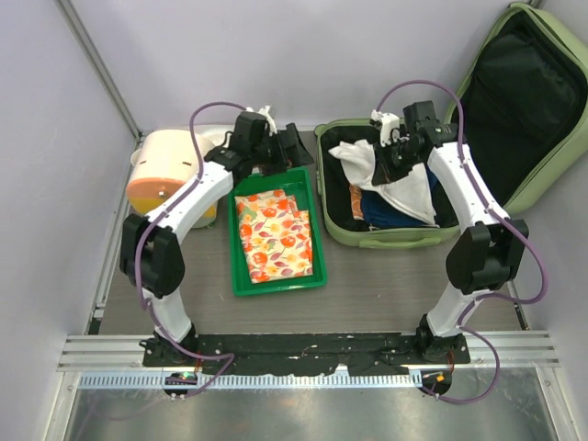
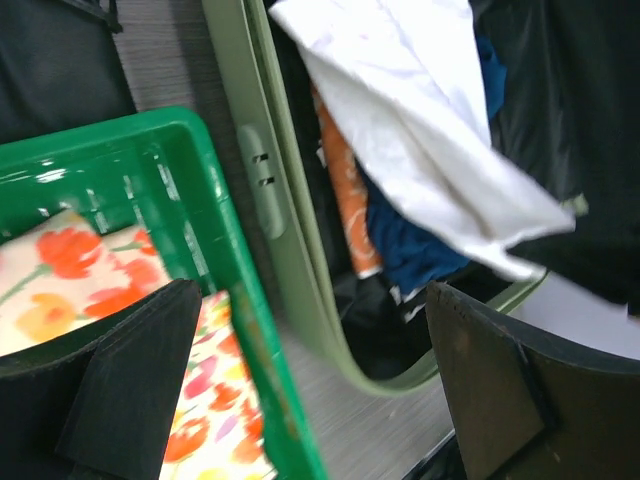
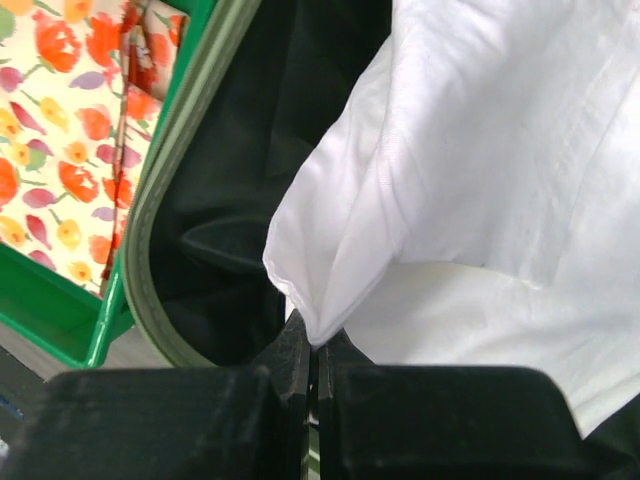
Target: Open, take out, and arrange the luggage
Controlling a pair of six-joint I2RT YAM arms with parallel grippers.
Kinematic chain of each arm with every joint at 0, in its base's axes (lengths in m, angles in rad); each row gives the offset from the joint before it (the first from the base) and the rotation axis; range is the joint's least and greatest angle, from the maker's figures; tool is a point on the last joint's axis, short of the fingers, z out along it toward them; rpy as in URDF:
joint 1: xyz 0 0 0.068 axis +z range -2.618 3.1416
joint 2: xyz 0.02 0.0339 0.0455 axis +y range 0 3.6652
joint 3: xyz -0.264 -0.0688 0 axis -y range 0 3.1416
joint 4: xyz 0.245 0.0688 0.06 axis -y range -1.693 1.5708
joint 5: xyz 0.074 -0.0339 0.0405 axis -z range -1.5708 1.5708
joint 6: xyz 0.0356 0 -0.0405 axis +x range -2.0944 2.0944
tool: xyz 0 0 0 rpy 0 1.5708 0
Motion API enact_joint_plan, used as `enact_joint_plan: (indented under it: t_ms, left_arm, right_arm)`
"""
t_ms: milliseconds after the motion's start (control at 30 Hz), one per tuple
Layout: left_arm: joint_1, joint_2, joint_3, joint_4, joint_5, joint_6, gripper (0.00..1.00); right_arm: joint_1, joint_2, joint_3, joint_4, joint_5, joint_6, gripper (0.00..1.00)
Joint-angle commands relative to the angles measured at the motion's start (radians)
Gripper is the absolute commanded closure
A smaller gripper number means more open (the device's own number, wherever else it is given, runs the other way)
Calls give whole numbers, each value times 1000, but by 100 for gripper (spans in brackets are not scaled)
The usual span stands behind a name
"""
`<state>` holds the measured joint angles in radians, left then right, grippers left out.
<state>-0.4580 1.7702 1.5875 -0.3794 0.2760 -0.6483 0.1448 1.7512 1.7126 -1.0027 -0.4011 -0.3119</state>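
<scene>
Luggage (image 1: 386,241): lid open, right of green tray (image 1: 241,276).
Right gripper (image 3: 318,345): clenched on white cloth (image 3: 480,150) edge.
Left gripper (image 2: 308,300): jaws released, over the tray's far right corner.

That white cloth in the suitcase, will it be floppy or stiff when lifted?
Probably floppy: the white cloth folds and drapes loosely from the right end effector pinching its corner. Likely light, since one small pinch holds it. It may drag over the luggage rim when moved.

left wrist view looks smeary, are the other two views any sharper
Left wrist: yes, the cloth and tray edges are blurred throughout. Right wrist: much sharper, with the cloth folds crisp at close range. Top: sharp and evenly lit.
</scene>
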Motion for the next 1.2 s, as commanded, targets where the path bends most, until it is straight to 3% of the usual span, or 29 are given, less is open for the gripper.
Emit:
enact_joint_plan:
  t_ms: [0, 200, 367, 800, 967, 1100, 1167]
  left_arm:
    - [-51, 64, 84, 118, -139, -253, 0]
    - [-107, 196, 143, 189, -189, -441, 0]
    - [-137, 305, 204, 266, -210, -513, 0]
    - [-165, 417, 270, 422, -212, -738, 0]
    - [-180, 335, 312, 393, -306, -526, 0]
    - [-180, 285, 314, 211, -420, -473, 1]
    - [-180, 276, 313, 186, -400, -511, 0]
  right_arm:
    - [2, -104, -28, 4, -96, 42, 99]
    - [-4, -145, -59, 32, -119, 85, 99]
    - [-31, -162, -70, 36, -113, 89, 99]
    - [-85, -162, -56, 32, -119, 77, 99]
    - [-93, -159, -64, 47, -125, 92, 99]
    - [-96, -159, -68, 67, -120, 103, 99]
    - [-97, -156, -70, 75, -122, 114, 99]
